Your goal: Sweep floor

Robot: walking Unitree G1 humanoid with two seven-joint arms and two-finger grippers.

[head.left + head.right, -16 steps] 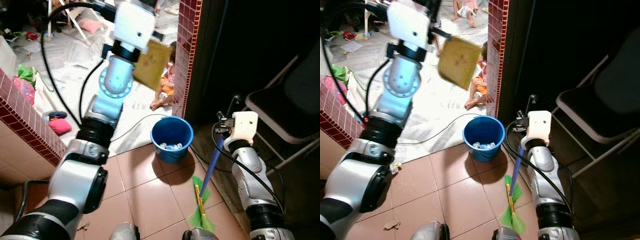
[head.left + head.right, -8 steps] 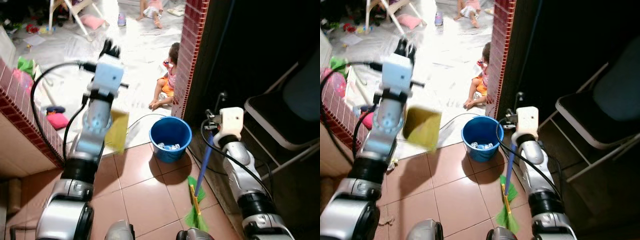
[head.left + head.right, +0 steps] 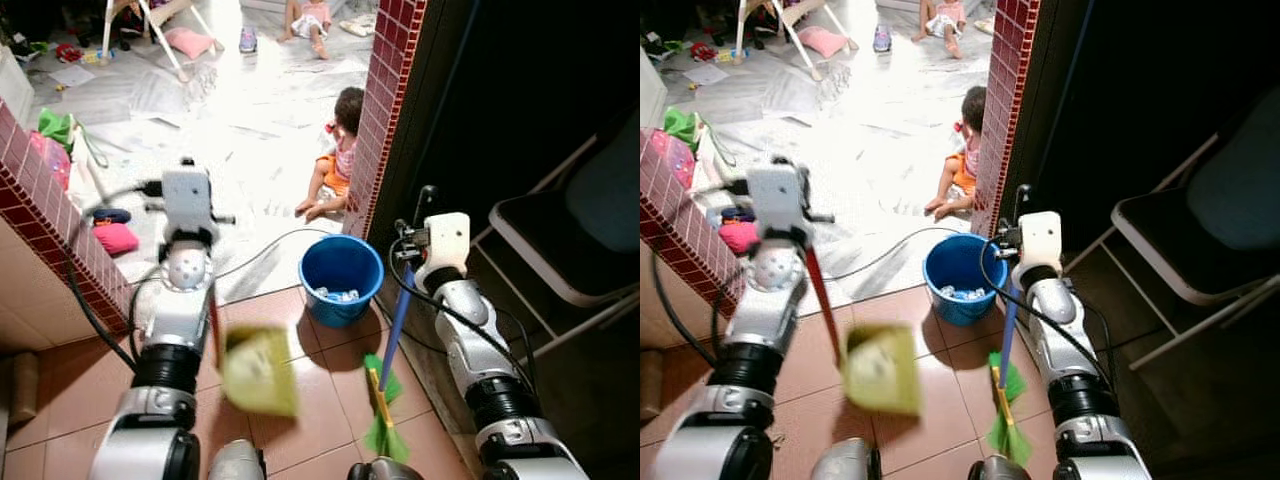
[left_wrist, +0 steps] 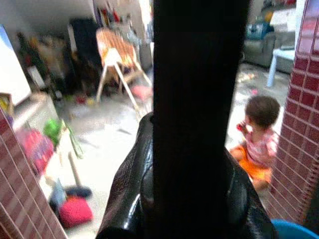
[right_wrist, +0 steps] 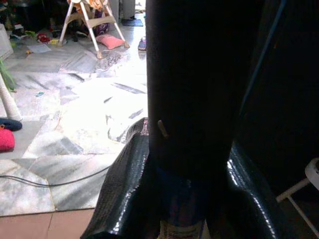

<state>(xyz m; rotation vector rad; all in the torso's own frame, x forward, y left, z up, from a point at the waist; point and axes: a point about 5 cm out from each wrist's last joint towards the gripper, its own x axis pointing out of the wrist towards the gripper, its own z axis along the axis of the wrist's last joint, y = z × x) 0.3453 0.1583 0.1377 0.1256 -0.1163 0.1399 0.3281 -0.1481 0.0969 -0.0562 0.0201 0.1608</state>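
The left claw (image 4: pixel 194 149) is clamped on the red handle of the yellow-green dustpan (image 3: pixel 260 370), which hangs blurred over the tile floor (image 3: pixel 300 400). To its right, the right claw (image 5: pixel 189 169) pinches the blue broom (image 3: pixel 393 345), bristles near the blue bucket (image 3: pixel 342 275). Best to lay the pan's lip flat before brushing toward it.

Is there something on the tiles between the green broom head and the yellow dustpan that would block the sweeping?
Nothing visible does. The broom, held by the right gripper, has its head on the brown tiles, and the dustpan, held by the left gripper, hangs just left of it. The blue bucket stands farther back, off that line.
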